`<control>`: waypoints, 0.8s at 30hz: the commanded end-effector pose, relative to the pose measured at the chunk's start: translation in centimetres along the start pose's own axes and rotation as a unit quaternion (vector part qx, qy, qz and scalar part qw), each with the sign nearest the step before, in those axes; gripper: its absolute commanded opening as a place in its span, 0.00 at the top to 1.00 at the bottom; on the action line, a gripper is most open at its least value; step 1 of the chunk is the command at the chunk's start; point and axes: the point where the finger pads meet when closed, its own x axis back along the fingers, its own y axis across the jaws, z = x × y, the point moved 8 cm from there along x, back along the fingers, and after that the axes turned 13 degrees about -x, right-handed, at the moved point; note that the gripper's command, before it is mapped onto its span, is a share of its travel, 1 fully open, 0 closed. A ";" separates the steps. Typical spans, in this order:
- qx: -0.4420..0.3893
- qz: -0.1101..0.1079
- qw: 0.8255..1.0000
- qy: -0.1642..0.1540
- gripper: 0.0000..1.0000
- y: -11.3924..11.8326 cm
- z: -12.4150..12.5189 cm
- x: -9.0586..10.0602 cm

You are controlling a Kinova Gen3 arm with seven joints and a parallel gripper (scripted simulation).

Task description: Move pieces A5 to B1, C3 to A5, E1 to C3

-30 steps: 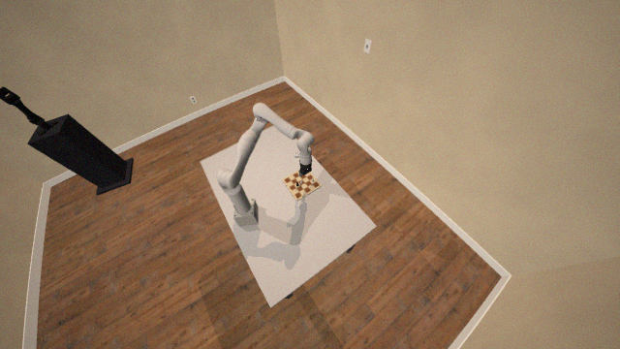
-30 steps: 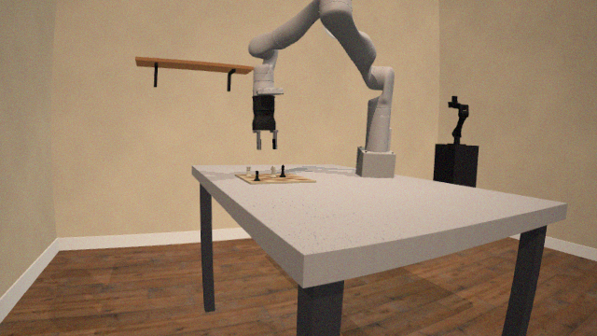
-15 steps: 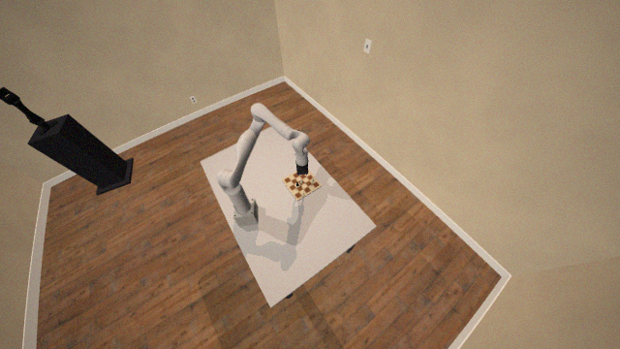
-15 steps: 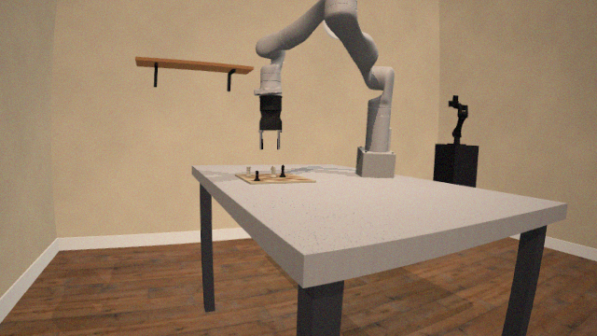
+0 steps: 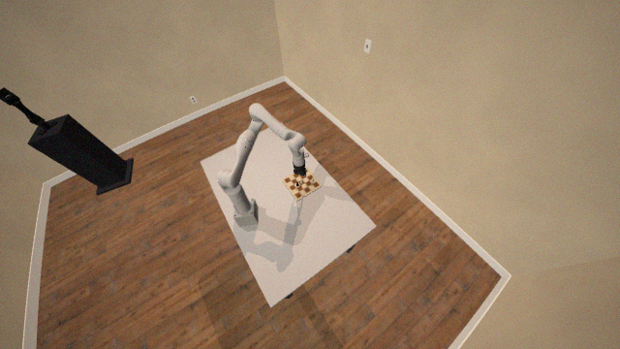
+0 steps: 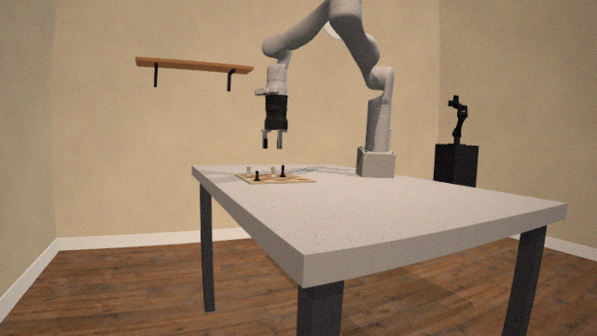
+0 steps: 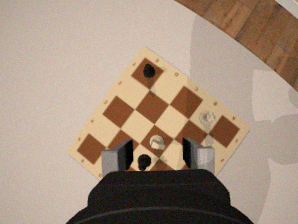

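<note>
A small checkered board [image 5: 304,192] [image 6: 298,179] [image 7: 120,111] lies on the white table [image 5: 291,233] [image 6: 373,210] near its far edge. Several pieces stand on it. In the wrist view a black piece [image 7: 149,70] stands near the far corner, a white piece [image 7: 208,117] at the right, a white piece [image 7: 157,141] near the middle and a black piece [image 7: 144,160] just below it. In the exterior view they show as a white piece [image 6: 248,170], a black piece [image 6: 256,175], a white piece [image 6: 272,170] and a black piece [image 6: 282,171]. My gripper [image 5: 299,171] [image 6: 271,145] [image 7: 157,149] is open and empty, hanging well above the board.
The arm's base [image 5: 244,210] [image 6: 375,161] stands on the table beside the board. A black pedestal with a small black robot arm stands on the floor beside the table. A wooden wall shelf [image 6: 193,64] hangs behind.
</note>
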 end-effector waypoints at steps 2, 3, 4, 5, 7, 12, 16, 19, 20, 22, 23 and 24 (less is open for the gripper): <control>-0.033 -0.001 0.999 0.001 0.00 -0.2 -0.1 0.0; -0.045 -0.002 0.999 0.001 0.00 -0.2 -0.2 0.1; -0.056 -0.002 0.998 0.002 0.00 -0.2 -0.2 0.1; -0.067 -0.002 0.998 0.002 0.00 -0.2 -0.3 0.1; -0.086 -0.003 0.996 0.003 0.00 -0.2 -0.4 0.1; -0.127 -0.003 0.992 0.006 0.00 -0.3 -0.6 0.2; -0.140 -0.004 0.990 0.006 0.00 -0.3 -0.6 0.2; -0.155 -0.004 0.988 0.007 0.00 -0.3 -0.7 0.2; -0.159 -0.004 0.987 0.008 0.00 -0.3 -0.7 0.2; -0.167 -0.004 0.986 0.008 0.00 -0.3 -0.8 0.3; -0.170 -0.004 0.985 0.008 0.00 -0.3 -0.8 0.3; -0.172 -0.004 0.985 0.008 0.00 -0.3 -0.8 0.3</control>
